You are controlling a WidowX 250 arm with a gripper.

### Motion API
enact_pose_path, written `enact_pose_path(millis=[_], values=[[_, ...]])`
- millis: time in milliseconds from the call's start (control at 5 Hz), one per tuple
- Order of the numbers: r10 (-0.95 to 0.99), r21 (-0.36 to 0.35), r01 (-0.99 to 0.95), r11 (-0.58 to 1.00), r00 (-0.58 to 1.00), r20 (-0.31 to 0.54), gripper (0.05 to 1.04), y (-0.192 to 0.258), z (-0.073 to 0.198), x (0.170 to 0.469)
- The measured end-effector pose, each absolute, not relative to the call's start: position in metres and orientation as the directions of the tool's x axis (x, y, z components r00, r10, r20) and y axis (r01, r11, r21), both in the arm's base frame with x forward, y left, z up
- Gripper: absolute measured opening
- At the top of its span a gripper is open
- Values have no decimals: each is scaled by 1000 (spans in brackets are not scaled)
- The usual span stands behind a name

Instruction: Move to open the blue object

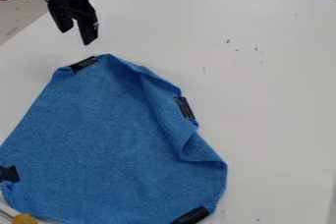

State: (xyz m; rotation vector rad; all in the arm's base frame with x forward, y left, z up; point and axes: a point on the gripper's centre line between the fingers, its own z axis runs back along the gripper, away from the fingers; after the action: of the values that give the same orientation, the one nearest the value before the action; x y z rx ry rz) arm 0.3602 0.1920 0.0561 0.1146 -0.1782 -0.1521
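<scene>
Hanging near the blue cloth [108, 134] (one edge folded), the gripper [76, 37] gapes.

So the cloth [111, 134] is on the table [282, 95], near side and mostly left. There's a clip [84, 64] on its far corner, another [184, 108] on the right edge, one [9, 174] on the left edge, and one [191, 215] at the near right corner. Gripper's [76, 36] at the far left, just beyond the far clip. Some knob [25, 219] sits by the near left corner.

A white table [275, 120] stands above a pale floor [14, 17].
</scene>
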Motion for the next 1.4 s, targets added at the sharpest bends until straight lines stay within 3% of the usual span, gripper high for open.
enact_pose_path(millis=[200, 600, 800, 1000, 1400], values=[[-152, 103, 139, 985, 979, 139, 1001, 190, 42, 358], [-146, 102, 139, 985, 987, 63, 1001, 142, 49, 371], [-101, 88, 96, 992, 993, 61, 1001, 99, 60, 371], [-29, 75, 24, 997, 997, 72, 1001, 55, 49, 359], [40, 81, -46, 996, 996, 73, 1001, 8, 53, 346]])
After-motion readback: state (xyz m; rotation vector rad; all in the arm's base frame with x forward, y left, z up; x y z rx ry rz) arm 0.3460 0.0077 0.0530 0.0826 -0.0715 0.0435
